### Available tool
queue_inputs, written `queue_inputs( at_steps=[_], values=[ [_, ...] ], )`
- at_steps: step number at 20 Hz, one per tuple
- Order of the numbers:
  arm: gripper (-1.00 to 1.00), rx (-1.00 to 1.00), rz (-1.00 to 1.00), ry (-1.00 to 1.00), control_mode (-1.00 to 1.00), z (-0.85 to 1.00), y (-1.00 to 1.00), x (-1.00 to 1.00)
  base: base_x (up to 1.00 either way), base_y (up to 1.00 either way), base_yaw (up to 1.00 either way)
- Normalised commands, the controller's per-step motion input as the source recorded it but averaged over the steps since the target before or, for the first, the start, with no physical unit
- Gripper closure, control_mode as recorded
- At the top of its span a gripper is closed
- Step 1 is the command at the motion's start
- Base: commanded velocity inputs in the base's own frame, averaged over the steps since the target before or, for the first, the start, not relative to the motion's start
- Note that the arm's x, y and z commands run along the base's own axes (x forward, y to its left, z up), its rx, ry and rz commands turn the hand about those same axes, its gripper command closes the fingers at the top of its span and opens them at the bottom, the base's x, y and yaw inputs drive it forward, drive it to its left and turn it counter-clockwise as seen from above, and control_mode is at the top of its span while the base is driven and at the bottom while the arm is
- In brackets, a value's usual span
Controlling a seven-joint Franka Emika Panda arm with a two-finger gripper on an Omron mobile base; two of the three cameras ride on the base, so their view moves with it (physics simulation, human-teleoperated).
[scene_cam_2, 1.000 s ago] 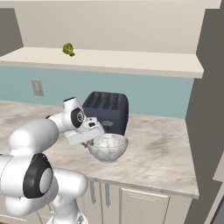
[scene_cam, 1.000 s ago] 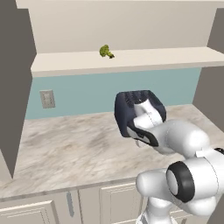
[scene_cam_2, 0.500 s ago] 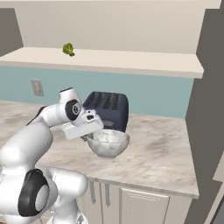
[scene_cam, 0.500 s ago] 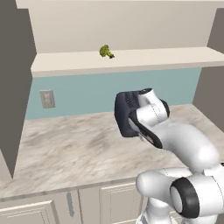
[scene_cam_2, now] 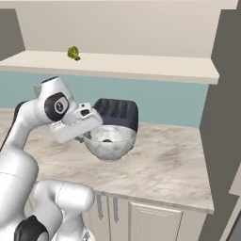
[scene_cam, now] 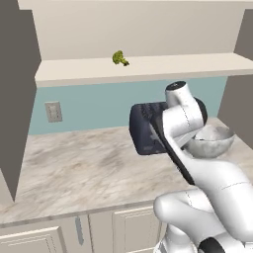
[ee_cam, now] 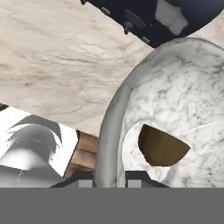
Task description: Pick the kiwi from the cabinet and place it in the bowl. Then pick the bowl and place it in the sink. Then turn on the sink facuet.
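While the bowl [scene_cam: 211, 141] hangs above the counter [scene_cam: 84, 168] in the left base view, the right base view shows the claw [scene_cam_2: 87, 137] clamped on its rim. The hand view shows the kiwi [ee_cam: 161, 145] inside. Next, carry it level toward the sink.

Non-task items: toaster, broccoli.
Dark toaster [scene_cam_2: 117, 113] at counter [scene_cam: 74, 168] back edge; broccoli [scene_cam: 119, 58] on shelf; outlet [scene_cam: 53, 111] on wall.
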Motion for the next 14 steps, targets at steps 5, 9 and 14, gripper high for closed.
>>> queue_inputs(
  at_steps=[5, 9, 14],
  values=[
    [1.0, 0.0, 0.31, -0.01, -1.0, 1.0, 0.13, -0.77, 0.0, 0.0, 0.0],
    [1.0, 0.01, 0.46, -0.08, -1.0, 0.98, 0.05, -0.83, 0.0, 0.0, 0.0],
    [1.0, 0.05, 0.45, -0.09, -1.0, 0.56, 0.0, -0.87, 0.0, 0.0, 0.0]
  ],
)
